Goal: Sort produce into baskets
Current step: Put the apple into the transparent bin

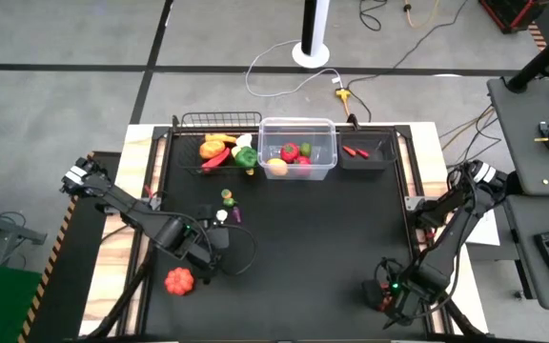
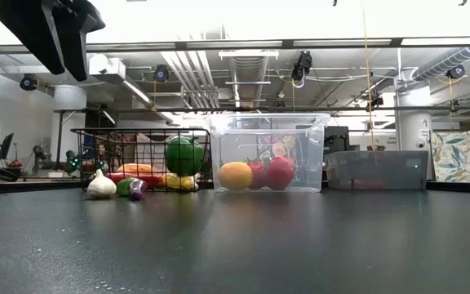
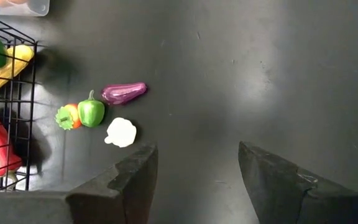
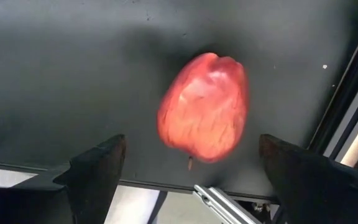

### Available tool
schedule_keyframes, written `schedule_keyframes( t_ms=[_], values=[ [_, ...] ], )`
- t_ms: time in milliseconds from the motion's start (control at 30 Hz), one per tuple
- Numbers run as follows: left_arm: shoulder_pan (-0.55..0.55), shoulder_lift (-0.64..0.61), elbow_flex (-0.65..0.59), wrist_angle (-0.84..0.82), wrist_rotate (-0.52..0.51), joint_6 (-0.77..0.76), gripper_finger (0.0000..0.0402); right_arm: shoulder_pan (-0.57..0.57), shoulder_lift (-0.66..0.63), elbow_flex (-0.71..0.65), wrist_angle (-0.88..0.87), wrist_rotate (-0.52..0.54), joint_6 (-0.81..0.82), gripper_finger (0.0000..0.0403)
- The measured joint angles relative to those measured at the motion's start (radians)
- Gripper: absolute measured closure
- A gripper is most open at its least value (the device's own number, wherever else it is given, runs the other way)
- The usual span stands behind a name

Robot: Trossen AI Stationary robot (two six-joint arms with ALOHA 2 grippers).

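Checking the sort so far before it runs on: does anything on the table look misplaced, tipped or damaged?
Nothing looks tipped, spilled or damaged. The wire basket, clear bin and dark tray stand upright in a row. Some produce simply remains loose: the garlic cluster near the open left gripper, a pumpkin, and a red fruit under the open right gripper.

The table top (image 2: 235, 245) is a dark, matt sheet with a faint grain and dull reflections. The wire basket (image 2: 141, 155) is thin black metal mesh. The bin (image 2: 269, 155) is clear, glossy plastic — its contents show through. The tray (image 2: 375, 169) looks smoky, semi-translucent plastic. Between the right gripper's (image 4: 191, 168) fingers, the red apple (image 4: 205, 106) is smooth, shiny plastic; ahead of the left gripper (image 3: 197, 180), the purple eggplant (image 3: 124, 93) is glossy — the garlic (image 3: 121, 132) matt white.
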Motion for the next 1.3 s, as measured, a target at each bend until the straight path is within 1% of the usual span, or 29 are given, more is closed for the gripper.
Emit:
schedule_keyframes(
  t_ms=[533,1100,1200,1300],
  values=[
    [0.0,0.0,0.0,0.0,0.0,0.0,0.0196,0.0,0.0,-0.026,0.012,0.001,0.005,0.0044],
    [-0.002,0.0,0.0,-0.003,-0.001,-0.008,0.0196,0.0,0.141,-0.025,0.074,-0.023,-0.005,0.0044],
    [-0.002,0.0,0.0,-0.003,-0.022,0.004,0.0196,0.0,0.157,-0.025,0.077,-0.023,-0.004,0.0044],
    [-0.002,0.0,0.0,-0.003,-0.024,0.01,0.0196,0.0,0.158,-0.026,0.077,-0.023,-0.004,0.0053]
  ],
)
